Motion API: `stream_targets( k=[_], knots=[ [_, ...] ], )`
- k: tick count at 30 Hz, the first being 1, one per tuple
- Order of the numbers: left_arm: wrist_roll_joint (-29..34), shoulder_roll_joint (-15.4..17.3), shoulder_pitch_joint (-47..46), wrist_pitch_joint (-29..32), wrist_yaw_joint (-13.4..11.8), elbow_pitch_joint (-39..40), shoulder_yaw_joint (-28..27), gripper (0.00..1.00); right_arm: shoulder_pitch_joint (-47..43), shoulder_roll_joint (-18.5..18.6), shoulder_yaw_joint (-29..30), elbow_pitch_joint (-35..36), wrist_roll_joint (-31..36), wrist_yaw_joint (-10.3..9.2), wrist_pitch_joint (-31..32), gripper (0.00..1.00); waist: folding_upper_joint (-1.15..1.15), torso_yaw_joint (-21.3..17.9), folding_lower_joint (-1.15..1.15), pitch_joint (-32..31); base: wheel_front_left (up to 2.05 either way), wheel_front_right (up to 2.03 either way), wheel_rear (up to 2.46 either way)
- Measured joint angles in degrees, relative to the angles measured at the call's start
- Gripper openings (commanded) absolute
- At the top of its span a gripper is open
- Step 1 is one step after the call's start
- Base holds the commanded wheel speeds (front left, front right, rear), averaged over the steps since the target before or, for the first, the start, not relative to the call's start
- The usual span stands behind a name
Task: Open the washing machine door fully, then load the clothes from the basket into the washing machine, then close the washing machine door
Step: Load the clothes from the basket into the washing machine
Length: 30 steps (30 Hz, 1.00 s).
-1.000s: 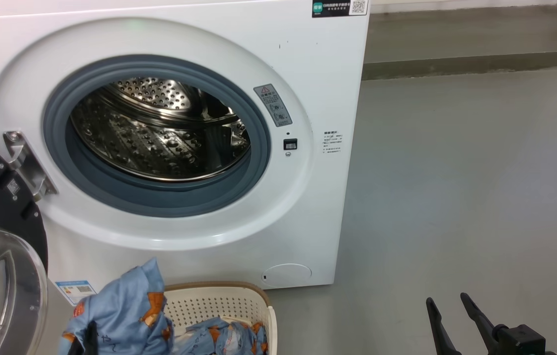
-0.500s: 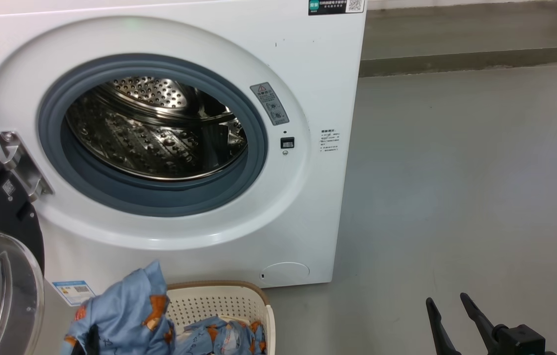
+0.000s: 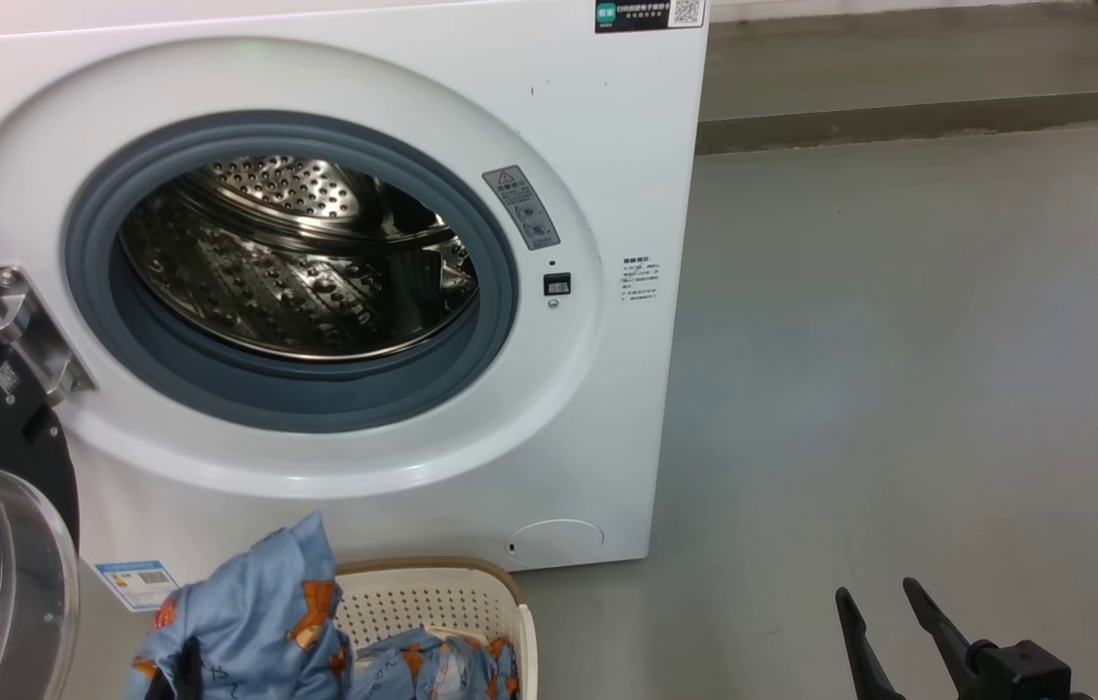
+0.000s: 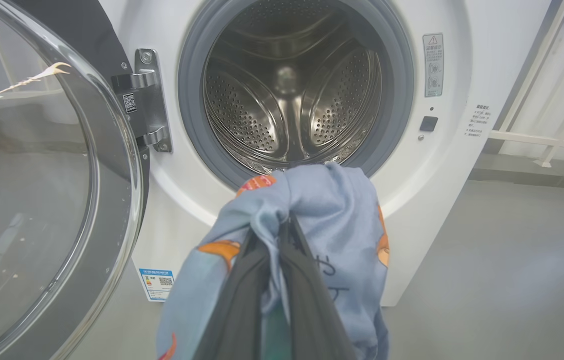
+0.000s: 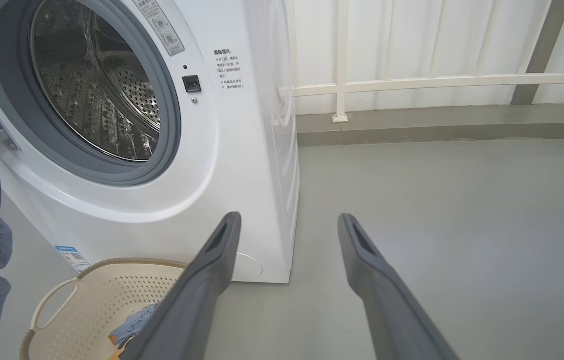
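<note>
Left gripper (image 4: 284, 227) pinching clothes (image 4: 341, 200), right gripper (image 5: 287, 220) spread idle; trailing cloth may snag gasket (image 4: 191, 110) or drop short of drum (image 4: 286, 100).

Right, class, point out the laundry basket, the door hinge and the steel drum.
laundry basket (image 5: 87, 297), right wrist view, perforated inner wall.
door hinge (image 4: 152, 100), left wrist view, metal plate.
steel drum (image 3: 296, 292), head view, perforated wall.

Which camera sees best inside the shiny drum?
The left wrist view: it looks straight into the drum, right to its back wall. The head view looks down into it at an angle. The right wrist view sees it slantwise from the side.
</note>
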<state>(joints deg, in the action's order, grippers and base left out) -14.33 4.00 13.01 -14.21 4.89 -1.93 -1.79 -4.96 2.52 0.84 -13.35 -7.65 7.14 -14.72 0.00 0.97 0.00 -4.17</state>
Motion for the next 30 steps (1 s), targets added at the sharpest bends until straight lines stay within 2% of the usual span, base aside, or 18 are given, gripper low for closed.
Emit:
stream_targets(
  k=[30],
  knots=[
    [-0.19,0.04,0.03,0.00,-0.12,0.86,0.93,0.00,0.00,-0.09,-0.03,-0.02,0.00,0.00,0.00,1.00,0.00,-0.43,0.00,0.50,0.00,0.00,0.00]
  ],
)
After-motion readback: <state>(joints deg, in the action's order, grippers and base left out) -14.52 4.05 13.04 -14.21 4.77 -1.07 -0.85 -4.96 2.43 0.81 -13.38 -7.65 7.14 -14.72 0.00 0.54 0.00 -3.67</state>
